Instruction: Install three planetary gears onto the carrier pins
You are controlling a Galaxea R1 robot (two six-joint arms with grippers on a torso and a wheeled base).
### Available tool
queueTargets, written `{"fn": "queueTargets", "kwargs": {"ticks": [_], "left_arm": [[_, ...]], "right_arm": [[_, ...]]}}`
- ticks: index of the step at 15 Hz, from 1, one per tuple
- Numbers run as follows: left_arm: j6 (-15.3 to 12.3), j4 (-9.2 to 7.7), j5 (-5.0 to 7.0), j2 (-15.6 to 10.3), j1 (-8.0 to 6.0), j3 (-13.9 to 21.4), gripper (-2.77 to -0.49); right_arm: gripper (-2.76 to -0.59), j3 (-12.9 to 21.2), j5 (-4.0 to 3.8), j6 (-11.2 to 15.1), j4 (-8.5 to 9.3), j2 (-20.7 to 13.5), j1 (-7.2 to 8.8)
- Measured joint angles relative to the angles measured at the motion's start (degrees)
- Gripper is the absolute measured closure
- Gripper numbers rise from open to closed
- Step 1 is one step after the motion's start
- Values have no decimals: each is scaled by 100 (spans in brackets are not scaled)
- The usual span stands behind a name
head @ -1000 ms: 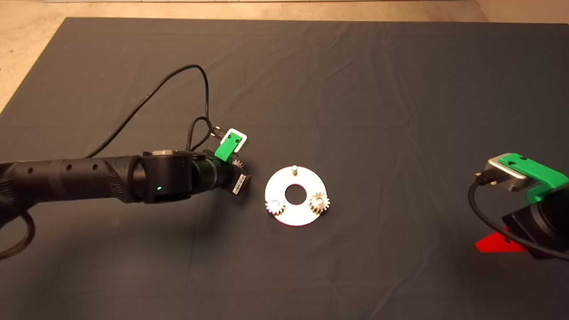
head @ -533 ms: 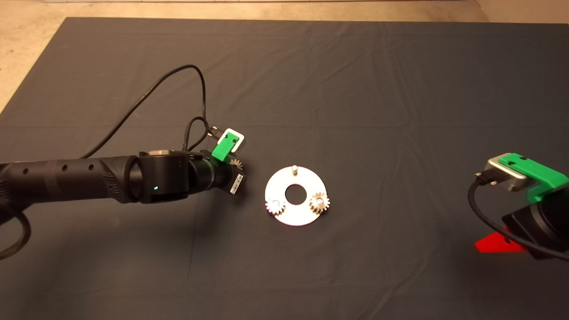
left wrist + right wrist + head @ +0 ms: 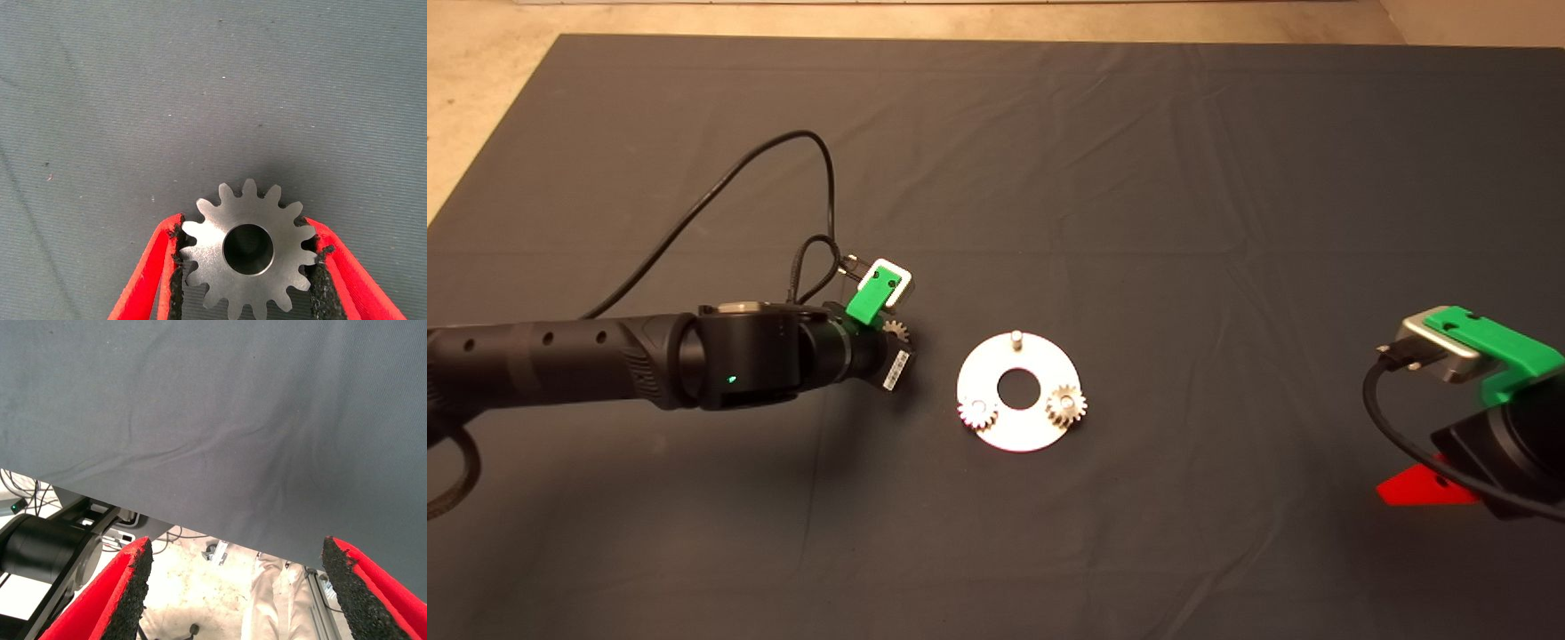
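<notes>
Left gripper: my two red fingers are clamped on the third gear, black pads pressed into its teeth on either side, bore facing the wrist camera. In the head view only a sliver of this gear shows past my wrist, to the left of the disc and well apart from it.

What has just changed: over the last second my left arm has drawn back a little toward its own side of the mat, the gear travelling with it. The grip looks no looser for the move.

Right gripper: parked at the mat's lower right edge, fingers about half open, nothing between them. Its wrist view shows only the mat edge and the floor beyond.

Disc: lying flat at the middle of the mat, large centre hole open.

Seated gears: one gear on the disc's near-left pin, another gear on the near-right pin, both lying flat.

Bare pin: the last stud stands upright at the disc's far edge, with nothing on it.

What it means: by my reckoning two of three are installed, and the one in my grip is the last. The small retreat reads to me as lining up, not as a retreat from the job. I would next carry the gear over the far pin and lower the bore square onto it; a tilted bore could catch on the stud's tip.
</notes>
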Motion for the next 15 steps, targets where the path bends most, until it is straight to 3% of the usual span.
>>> {"fn": "queueTargets", "kwargs": {"ticks": [3,5,8,10,13,15], "left_arm": [[-5,-2,11,-15,-2,160,-96],[-13,-11,81,-77,-23,472,-91],[-129,-43,94,-44,-270,844,-87],[-154,-49,124,-5,-288,841,-82],[-154,-271,163,246,-364,841,-80],[-154,-389,259,599,-404,828,-80]], "right_arm": [[-187,1,0,0,0,1,0],[-187,0,-3,0,2,0,0],[-187,0,1,0,0,2,0],[-187,0,-18,0,0,-1,-2],[-187,0,4,0,0,5,0],[-187,0,-13,0,0,0,0]]}}
